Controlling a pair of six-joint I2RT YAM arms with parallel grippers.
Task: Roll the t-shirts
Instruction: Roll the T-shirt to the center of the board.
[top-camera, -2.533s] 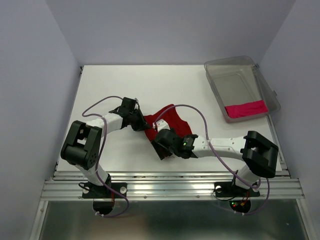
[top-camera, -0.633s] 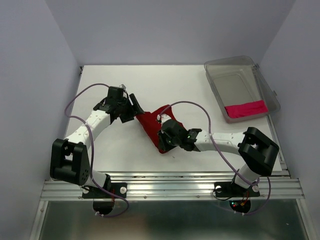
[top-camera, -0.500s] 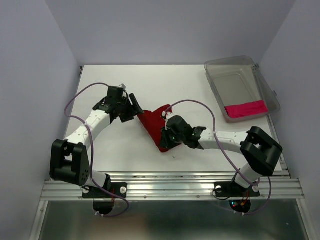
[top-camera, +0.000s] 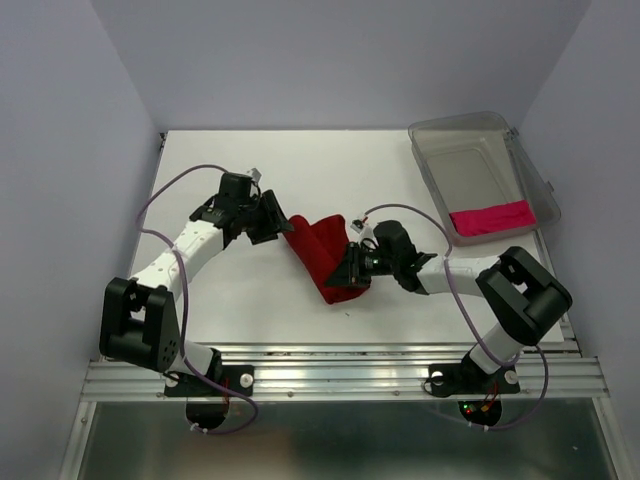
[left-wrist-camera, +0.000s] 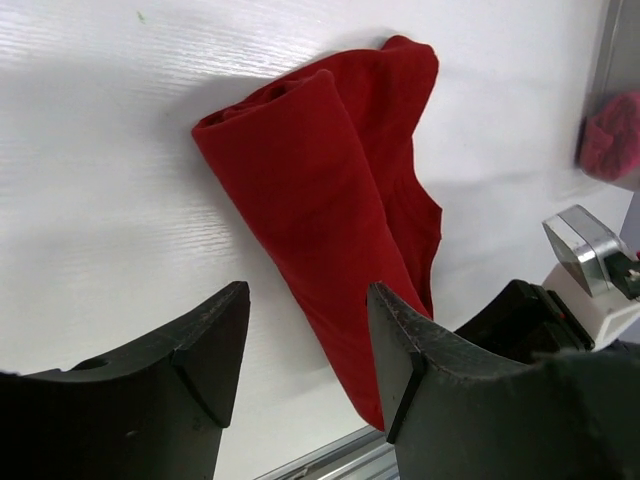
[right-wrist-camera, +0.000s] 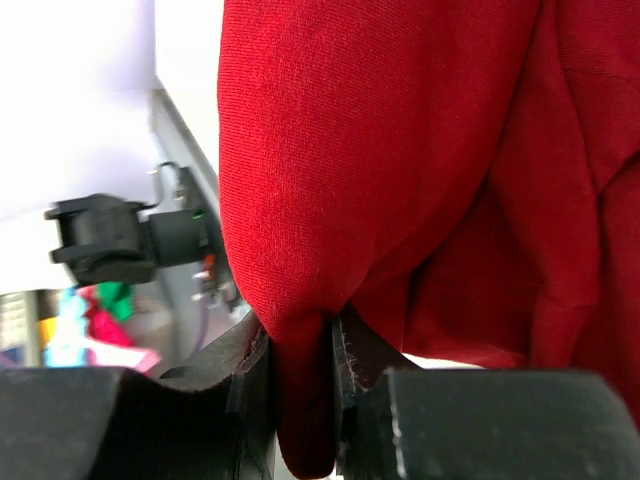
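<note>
- Overhead, found the crimson t-shirt (top-camera: 318, 255) bunched mid-table, the pink t-shirt (top-camera: 490, 218) in the bin (top-camera: 432, 170).
- Left wrist: saw left gripper (left-wrist-camera: 305, 310) spread, empty, just beside it.
- Right wrist: saw right gripper (right-wrist-camera: 300, 350) pinching a fold; judged cloth limp, light, best taken at edges.

White tabletop (top-camera: 250, 170): red t-shirt (top-camera: 318, 252), loosely rolled, lies at frame centre; clear bin (top-camera: 465, 170) stands upper right.
</note>
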